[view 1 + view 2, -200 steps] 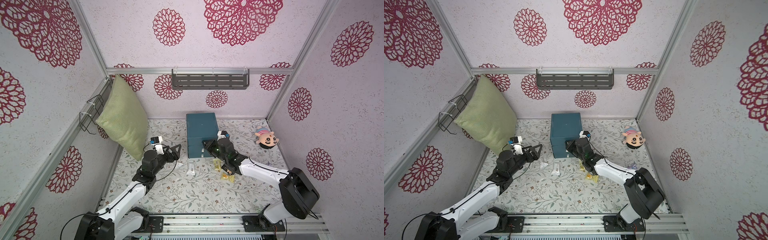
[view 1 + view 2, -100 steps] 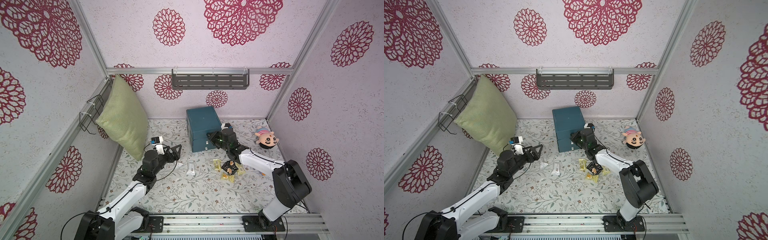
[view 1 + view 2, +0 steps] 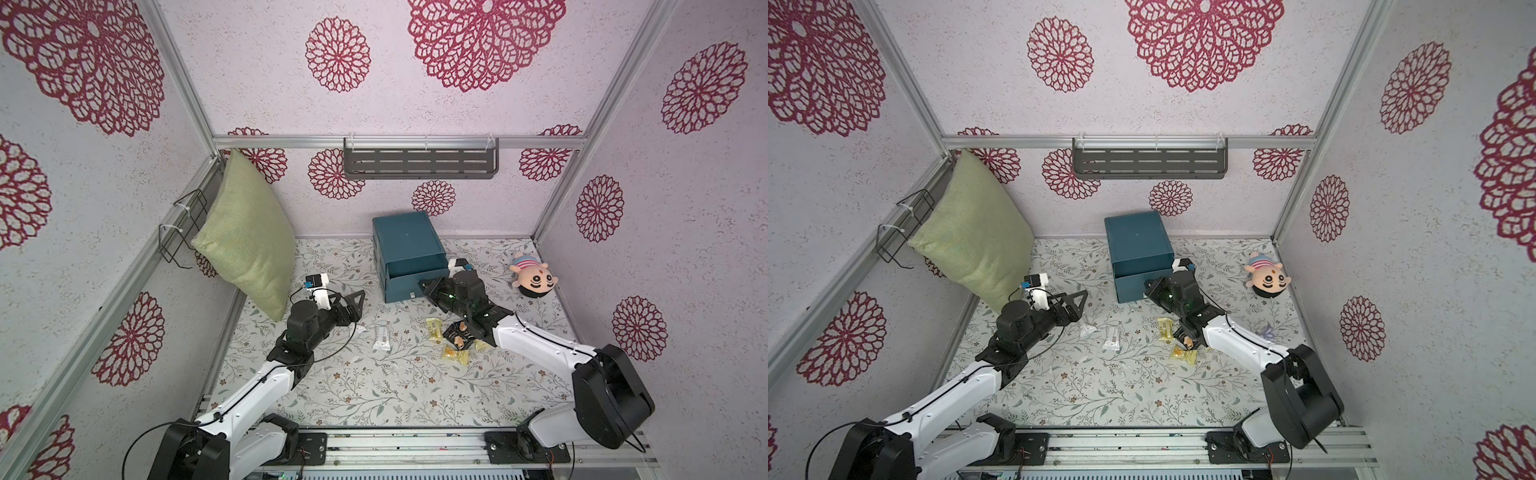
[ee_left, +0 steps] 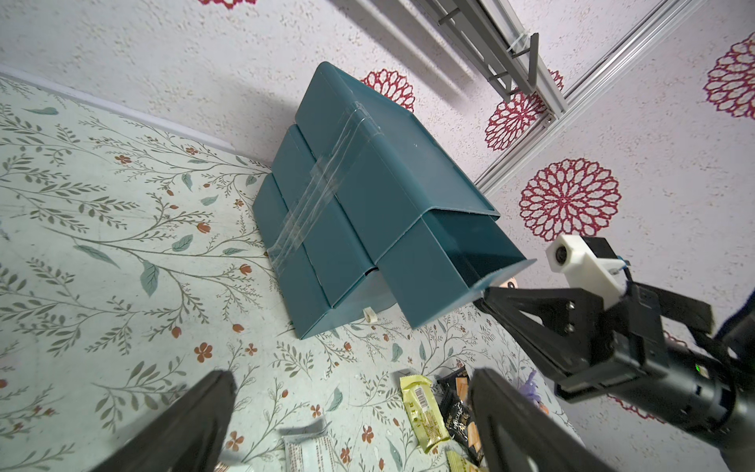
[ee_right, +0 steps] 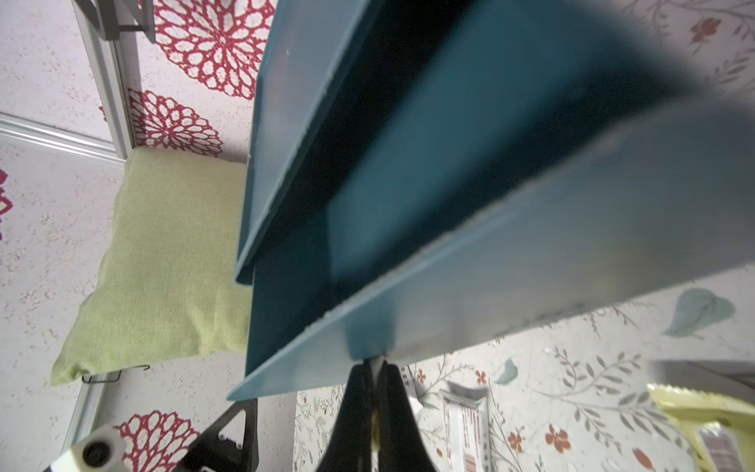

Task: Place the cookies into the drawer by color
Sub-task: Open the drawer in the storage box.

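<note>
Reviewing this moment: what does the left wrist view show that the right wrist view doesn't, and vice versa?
Only left wrist: clear tape on the dark teal drawer chest, a black wrapped cookie packet. Only right wrist: green fabric pillow, the white pull tab pinched. Both: the pulled-out top drawer, shut right gripper at its front, a yellow wrapped packet.

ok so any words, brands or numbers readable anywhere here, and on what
Nothing can be read for certain.
yellow packet: a barcode and small print, too small to read.
black packet: pale lettering, too blurred to read.
whitish packet: dark print, blurred.
drawer chest: no label shows.
</note>
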You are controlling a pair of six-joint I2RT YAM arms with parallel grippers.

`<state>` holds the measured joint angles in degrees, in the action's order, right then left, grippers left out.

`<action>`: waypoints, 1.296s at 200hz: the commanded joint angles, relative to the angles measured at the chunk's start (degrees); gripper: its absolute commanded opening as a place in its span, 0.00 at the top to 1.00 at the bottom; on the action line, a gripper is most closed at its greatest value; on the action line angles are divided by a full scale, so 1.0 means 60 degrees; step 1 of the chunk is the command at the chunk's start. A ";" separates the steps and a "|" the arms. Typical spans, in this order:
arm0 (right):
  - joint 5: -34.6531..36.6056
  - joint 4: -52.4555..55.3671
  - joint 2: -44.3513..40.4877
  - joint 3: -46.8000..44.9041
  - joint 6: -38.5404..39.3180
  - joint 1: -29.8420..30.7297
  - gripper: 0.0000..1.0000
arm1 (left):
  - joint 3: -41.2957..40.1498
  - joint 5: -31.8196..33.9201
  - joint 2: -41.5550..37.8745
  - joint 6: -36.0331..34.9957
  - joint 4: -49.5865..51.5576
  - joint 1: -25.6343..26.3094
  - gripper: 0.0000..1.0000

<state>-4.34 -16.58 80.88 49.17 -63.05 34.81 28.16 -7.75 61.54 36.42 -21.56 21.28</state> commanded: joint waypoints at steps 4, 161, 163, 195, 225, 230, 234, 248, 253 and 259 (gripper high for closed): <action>0.0205 -0.0068 -0.1033 -0.0396 0.0013 0.0283 1.00 | 0.0228 0.0151 0.0043 -0.0180 -0.0057 0.0118 0.03; 0.0918 0.0832 -0.3095 -0.1521 -0.0317 0.1504 1.00 | 0.0097 0.0727 -0.0401 -0.0458 0.0163 0.0277 0.03; 0.0937 0.0848 -0.3106 -0.1538 -0.0317 0.1518 1.00 | 0.0096 0.0733 -0.0388 -0.0449 0.0154 0.0277 0.03; 0.0950 0.0817 -0.3301 -0.1902 -0.0427 0.1594 1.00 | 0.0082 0.0768 -0.0380 -0.0475 0.0137 0.0293 0.03; 0.0956 0.0862 -0.3353 -0.1955 -0.0444 0.1669 1.00 | 0.0122 0.0775 -0.0357 -0.0502 0.0151 0.0320 0.03; 0.0997 0.0911 -0.3332 -0.1939 -0.0414 0.1670 1.00 | 0.0113 0.0768 -0.0355 -0.0499 0.0153 0.0325 0.03; 0.1048 0.0954 -0.3321 -0.1927 -0.0382 0.1670 1.00 | 0.0122 0.0764 -0.0343 -0.0496 0.0151 0.0322 0.03; 0.1143 0.1045 -0.3221 -0.1915 -0.0215 0.1648 1.00 | 0.0127 0.0745 -0.0326 -0.0501 0.0139 0.0339 0.03; 0.1193 0.1083 -0.3182 -0.1891 -0.0150 0.1640 1.00 | 0.0127 0.0730 -0.0325 -0.0501 0.0138 0.0334 0.03; 0.1249 0.1131 -0.3131 -0.1857 -0.0089 0.1626 1.00 | 0.0133 0.0731 -0.0332 -0.0491 0.0138 0.0349 0.03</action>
<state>0.78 -9.65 62.24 36.80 -65.45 44.40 28.16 -3.51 59.88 34.26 -21.08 22.59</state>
